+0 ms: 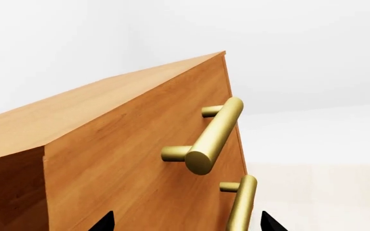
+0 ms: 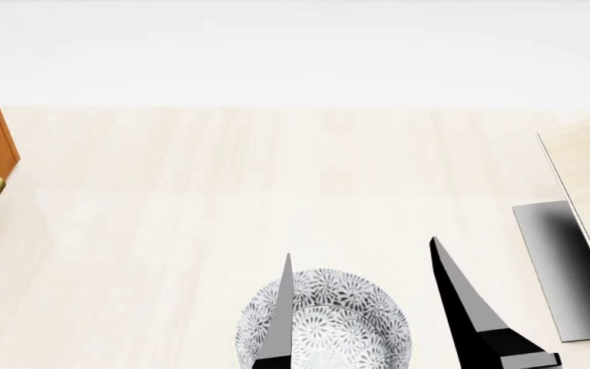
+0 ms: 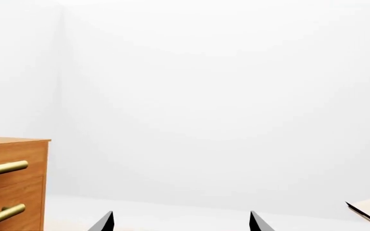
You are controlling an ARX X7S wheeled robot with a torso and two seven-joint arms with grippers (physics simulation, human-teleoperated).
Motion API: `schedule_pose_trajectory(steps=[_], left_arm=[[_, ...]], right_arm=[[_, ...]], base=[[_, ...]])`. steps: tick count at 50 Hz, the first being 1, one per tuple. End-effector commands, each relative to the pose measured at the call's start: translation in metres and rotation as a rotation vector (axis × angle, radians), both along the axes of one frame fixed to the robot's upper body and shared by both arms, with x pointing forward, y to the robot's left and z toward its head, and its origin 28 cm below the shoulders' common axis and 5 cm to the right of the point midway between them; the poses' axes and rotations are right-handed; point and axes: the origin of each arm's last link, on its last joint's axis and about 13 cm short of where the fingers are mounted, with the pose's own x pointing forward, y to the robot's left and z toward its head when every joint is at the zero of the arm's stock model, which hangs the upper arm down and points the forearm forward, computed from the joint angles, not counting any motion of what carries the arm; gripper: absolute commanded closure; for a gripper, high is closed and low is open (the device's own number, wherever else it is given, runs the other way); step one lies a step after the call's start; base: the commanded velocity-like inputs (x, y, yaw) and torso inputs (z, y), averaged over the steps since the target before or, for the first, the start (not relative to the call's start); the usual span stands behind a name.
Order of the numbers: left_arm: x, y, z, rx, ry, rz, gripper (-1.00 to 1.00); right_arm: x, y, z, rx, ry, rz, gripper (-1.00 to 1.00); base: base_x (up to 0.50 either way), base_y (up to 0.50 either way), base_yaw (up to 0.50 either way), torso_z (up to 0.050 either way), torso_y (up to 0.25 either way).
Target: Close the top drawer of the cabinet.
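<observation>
Orange-brown wooden top drawer [image 1: 140,144], brass bar handle [image 1: 214,137], looks nearly flush; left gripper [image 1: 186,222], fingers spread and empty, seemingly need only push it.

Cabinet [image 1: 127,159]: boxy, orange-brown wood grain, upright. Top drawer [image 1: 165,125]: uppermost in the cabinet, front flush with the cabinet's face, brass bar handle [image 1: 215,135] mounted directly above the lower drawer's handle [image 1: 243,202].
</observation>
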Motion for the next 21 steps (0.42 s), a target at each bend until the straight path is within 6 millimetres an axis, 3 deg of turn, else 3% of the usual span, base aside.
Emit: schedule_pose_trajectory(steps=[1, 21], left_arm=[[-0.0099, 0.019, 0.0012, 0.044, 0.019, 0.095, -1.0], [-0.0146, 0.0252, 0.0023, 0.061, 0.03, 0.117, -1.0]], right_arm=[[-0.0006, 0.0003, 0.0006, -0.004, 0.0, 0.002, -1.0], [-0.0009, 0.0011, -0.0002, -0.008, 0.001, 0.007, -1.0]], base=[[0.0, 0.0, 0.0, 0.0, 0.0], [0.0, 0.0, 0.0, 0.0, 0.001]])
